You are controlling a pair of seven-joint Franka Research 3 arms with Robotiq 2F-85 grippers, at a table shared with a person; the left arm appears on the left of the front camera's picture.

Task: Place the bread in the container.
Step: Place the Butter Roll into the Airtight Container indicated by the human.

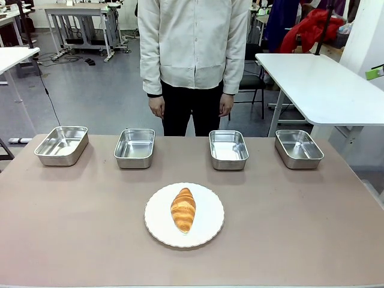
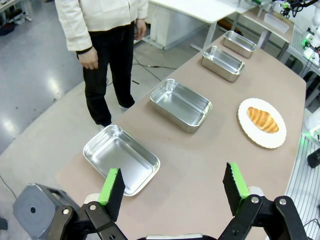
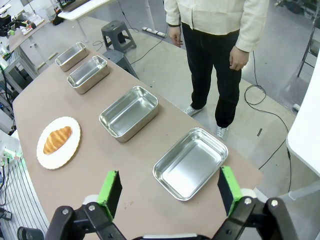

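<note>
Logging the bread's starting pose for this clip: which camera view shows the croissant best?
The front view. The croissant lies near the picture's middle on the white plate, large enough to show its ridged crust. Both wrist views show it smaller and farther off, toward one side, on the same plate.

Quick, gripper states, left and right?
Left gripper: open, holding nothing.
Right gripper: open, holding nothing.

Lab-like workroom: white worktables (image 1: 318,84), loose floor cables (image 1: 49,99).
</note>
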